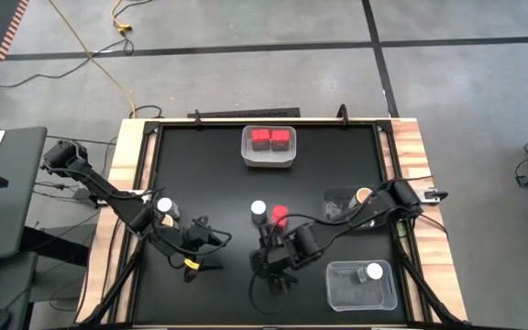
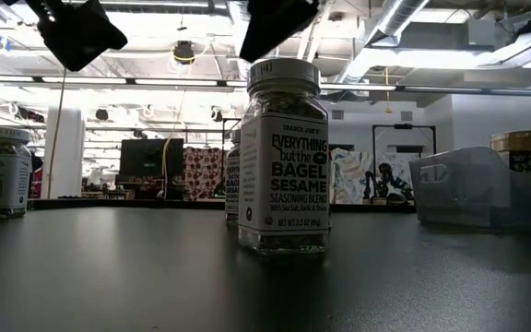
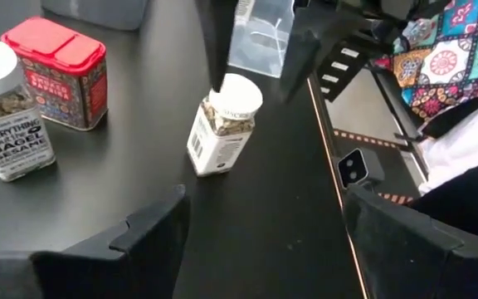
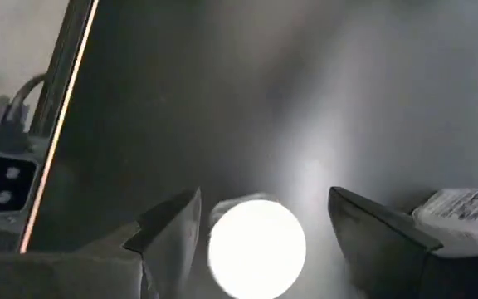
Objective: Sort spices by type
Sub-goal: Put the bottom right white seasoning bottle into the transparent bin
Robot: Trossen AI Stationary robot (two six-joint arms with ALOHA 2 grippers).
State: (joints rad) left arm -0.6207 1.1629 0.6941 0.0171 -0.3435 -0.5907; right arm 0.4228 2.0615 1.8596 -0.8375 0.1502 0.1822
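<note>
Hovering right gripper point(image 4: 256, 218) over small round white-lidded seasoning jar point(image 4: 256, 247) near table's front middle, fingers apart, lid between them, nothing clamped. Best lowered straight down, jaws centred on lid, closed just below cap to avoid tipping. Left gripper point(image 3: 264, 218) also spread, empty, waiting nearby. Red blocky spice box point(image 3: 56, 73) just beside a second white-lidded jar point(image 3: 8, 108); two red boxes already in white rectangular bin point(image 1: 269, 147).

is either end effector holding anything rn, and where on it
Nothing clearly held. The right end effector straddles the lid of an upright white-lidded jar, a gap showing on one side. The left end effector is open, empty.
</note>
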